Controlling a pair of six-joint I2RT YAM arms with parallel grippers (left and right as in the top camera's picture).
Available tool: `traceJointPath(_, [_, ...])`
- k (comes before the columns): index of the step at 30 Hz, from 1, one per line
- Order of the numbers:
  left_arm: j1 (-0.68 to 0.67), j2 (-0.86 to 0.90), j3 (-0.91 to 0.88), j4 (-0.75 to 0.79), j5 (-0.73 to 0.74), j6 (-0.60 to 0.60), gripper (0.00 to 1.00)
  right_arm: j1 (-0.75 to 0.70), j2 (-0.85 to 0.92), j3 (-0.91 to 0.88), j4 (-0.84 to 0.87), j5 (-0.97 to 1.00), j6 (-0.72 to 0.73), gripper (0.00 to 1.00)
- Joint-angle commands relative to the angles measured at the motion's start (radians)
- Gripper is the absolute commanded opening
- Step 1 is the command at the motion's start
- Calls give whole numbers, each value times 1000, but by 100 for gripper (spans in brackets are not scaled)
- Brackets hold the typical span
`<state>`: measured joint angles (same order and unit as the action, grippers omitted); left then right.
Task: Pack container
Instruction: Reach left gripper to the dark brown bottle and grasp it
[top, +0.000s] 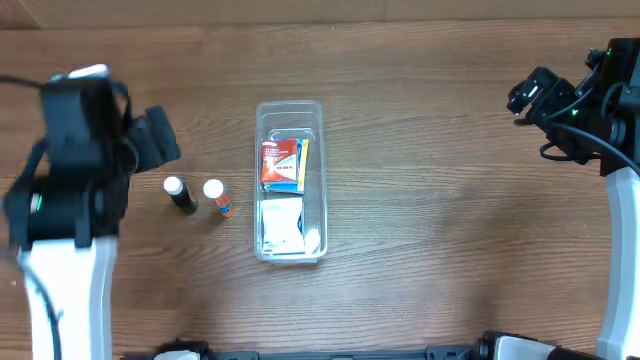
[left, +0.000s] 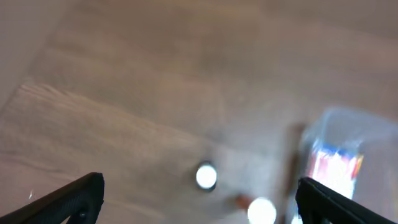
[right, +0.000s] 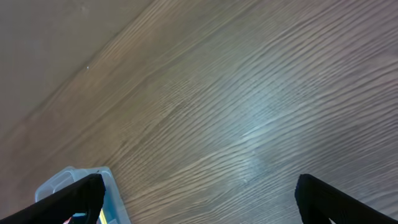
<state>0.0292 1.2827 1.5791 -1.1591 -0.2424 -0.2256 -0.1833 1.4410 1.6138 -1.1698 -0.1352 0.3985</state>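
Left end effector (left: 199, 185) is spread wide and empty, just left of two white-capped bottles (top: 180, 195) on the desk (top: 430, 250). The container (top: 258, 150) sits right of them, long axis pointing away from the robot. Right end effector (right: 199, 183), also apart, is way farther off.

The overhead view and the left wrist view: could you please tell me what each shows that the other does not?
Only overhead: the white packet in the near end of the clear plastic rectangular container, and the black right arm. Only left wrist: nothing. Both: the left arm's own jaws, the white-capped black bottle and white-capped orange bottle on the wooden table, and the red-and-blue packet inside the container.
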Motion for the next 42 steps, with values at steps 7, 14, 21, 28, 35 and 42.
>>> traceJointPath(7, [107, 378, 7, -211, 83, -220, 100, -2, -6, 2, 5, -9, -6, 100])
traceJointPath(14, [127, 552, 7, -163, 241, -76, 81, -2, -6, 2, 5, -9, -6, 100])
traceJointPath(21, [127, 602, 2, -130, 293, -28, 66, -2, -6, 2, 5, -9, -6, 100])
traceJointPath(28, [127, 602, -8, -153, 284, -12, 67, -1, -6, 2, 5, -9, -6, 100])
traceJointPath(35, [127, 602, -71, -151, 273, -6, 64, -2, -6, 2, 5, -9, -6, 100])
traceJointPath(42, [127, 601, -144, -58, 261, -6, 56, -2, -6, 2, 5, -9, -6, 100])
